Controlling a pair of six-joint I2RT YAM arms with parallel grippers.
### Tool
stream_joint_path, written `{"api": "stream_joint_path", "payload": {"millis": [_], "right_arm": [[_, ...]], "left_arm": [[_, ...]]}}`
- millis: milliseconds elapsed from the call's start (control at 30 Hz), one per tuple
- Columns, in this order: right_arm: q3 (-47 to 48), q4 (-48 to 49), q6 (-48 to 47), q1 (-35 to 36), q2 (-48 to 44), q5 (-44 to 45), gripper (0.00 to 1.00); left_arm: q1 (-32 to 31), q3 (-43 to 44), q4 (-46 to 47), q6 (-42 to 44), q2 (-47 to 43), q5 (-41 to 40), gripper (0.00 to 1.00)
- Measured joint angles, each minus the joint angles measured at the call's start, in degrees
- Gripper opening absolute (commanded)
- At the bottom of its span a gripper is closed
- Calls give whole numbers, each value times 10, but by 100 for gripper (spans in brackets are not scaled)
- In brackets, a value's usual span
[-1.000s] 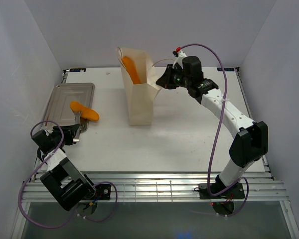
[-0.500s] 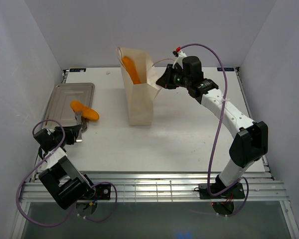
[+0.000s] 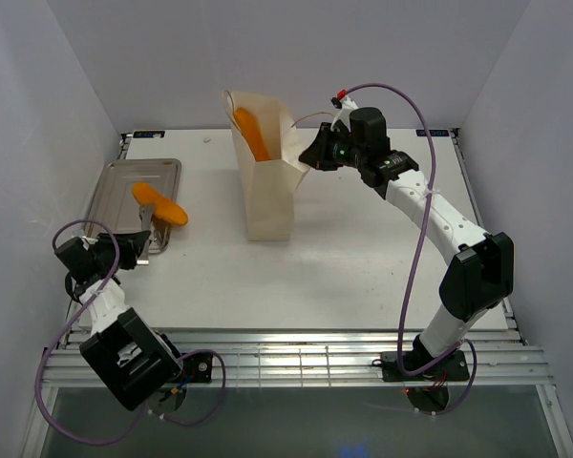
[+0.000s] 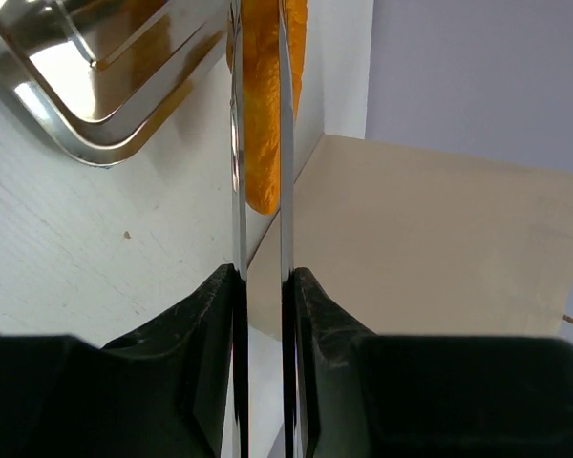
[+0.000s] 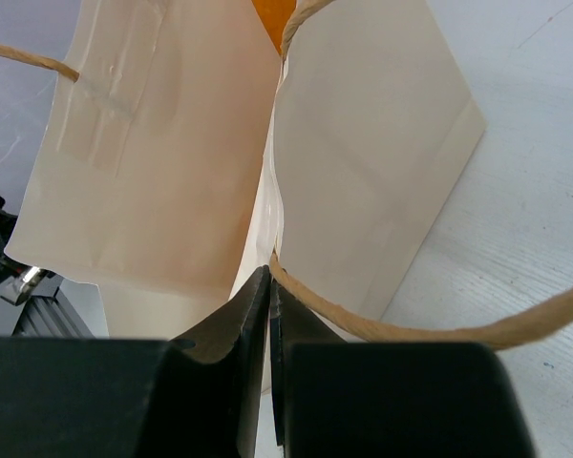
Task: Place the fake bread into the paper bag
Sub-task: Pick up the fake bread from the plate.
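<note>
My left gripper is shut on the thin pale tongs. The tongs' two blades pinch a long golden-orange loaf at the right edge of the silver tray. In the left wrist view the loaf sits between the blades, with the tray to the left and the bag to the right. The tan paper bag stands upright at the table's middle back, with another loaf sticking up inside. My right gripper is shut on the bag's rim beside a cord handle.
The tray lies at the table's left near the left wall. White walls enclose the table on the left, back and right. A ribbed metal edge runs along the front, where the arm bases stand.
My left arm has risen a little, and the tongs with the loaf have shifted slightly up and left over the tray's edge. The right arm and the bag have not moved.
</note>
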Motion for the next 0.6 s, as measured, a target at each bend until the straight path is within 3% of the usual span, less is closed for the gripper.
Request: {"api": "stream_joint_path", "payload": {"millis": [433, 600], "right_arm": [[17, -19, 0, 0, 1, 2, 8], [28, -31, 0, 0, 3, 4, 8]], "left_arm": [[-5, 147, -74, 42, -53, 14, 0], [-65, 238, -79, 47, -52, 16, 0]]}}
